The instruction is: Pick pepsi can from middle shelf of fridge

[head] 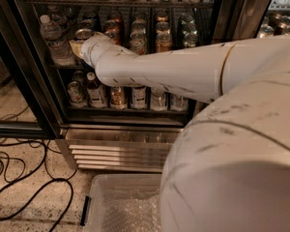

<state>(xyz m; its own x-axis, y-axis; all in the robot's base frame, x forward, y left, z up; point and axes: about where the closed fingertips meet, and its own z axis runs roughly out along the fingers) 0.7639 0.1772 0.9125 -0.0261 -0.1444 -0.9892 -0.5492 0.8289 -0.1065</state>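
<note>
judging blind: my gripper (79, 46) is at the silver-topped pepsi can (83, 34), jaw opening i cannot tell; misaligned movement could tip it into the clear plastic water bottle (53, 40) left of the jaws.

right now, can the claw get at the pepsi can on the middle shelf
Probably yes: the claw is inside the fridge at the middle shelf, right beside what looks like the pepsi can, its silver top showing; the water bottle stands clear.
</note>
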